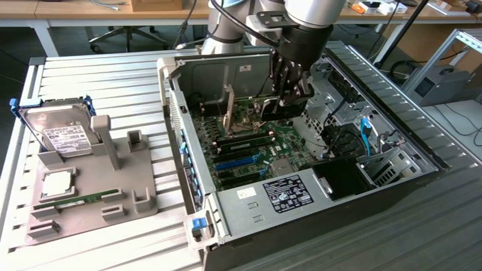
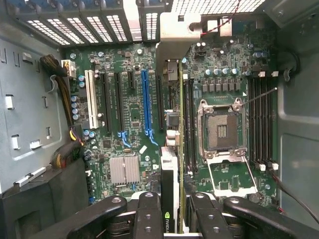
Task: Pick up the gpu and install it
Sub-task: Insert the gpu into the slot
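Hanging inside the open computer case point(image 1: 226, 220), upper centre of the exterior frame, the tool point(image 1: 290, 103) is clamped on the gpu point(image 2: 169, 174), jaws fairly narrow with the card pinched edge-on between them. Wrist view: the card runs above the motherboard point(image 2: 129, 114), between the long blue slot point(image 2: 144, 99) and the bare CPU socket point(image 2: 222, 129); seated or clear of the board, cannot tell. Lower left of the exterior frame: grey holder point(image 1: 113, 186) on the slatted desk point(image 1: 98, 73), carrying a hard drive point(image 1: 60, 132) propped on edge and a green memory stick point(image 1: 75, 199) lying flat.
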You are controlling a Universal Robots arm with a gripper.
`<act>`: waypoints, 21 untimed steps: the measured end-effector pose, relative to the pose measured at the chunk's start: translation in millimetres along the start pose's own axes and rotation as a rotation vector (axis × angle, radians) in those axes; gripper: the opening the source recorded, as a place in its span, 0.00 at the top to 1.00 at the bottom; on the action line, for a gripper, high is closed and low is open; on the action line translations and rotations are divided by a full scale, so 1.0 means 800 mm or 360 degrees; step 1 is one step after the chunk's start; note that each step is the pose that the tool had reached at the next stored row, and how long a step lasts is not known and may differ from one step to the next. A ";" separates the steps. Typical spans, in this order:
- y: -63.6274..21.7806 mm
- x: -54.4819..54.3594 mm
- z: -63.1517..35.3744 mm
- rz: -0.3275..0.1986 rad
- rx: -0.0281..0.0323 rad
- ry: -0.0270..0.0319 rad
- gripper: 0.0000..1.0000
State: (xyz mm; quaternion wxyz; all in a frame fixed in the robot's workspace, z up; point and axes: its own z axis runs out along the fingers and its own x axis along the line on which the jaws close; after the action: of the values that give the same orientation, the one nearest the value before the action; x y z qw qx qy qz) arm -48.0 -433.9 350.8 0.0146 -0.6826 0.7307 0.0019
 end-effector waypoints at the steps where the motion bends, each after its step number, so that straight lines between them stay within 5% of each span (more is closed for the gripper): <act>1: 0.000 0.000 0.001 0.0000 -0.00001 0.00001 0.73; 21: 0.001 0.001 0.029 0.0000 -0.00001 0.00003 0.73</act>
State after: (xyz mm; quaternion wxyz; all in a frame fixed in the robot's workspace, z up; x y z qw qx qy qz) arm -48.0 -433.9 327.7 0.0145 -0.6826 0.7307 0.0019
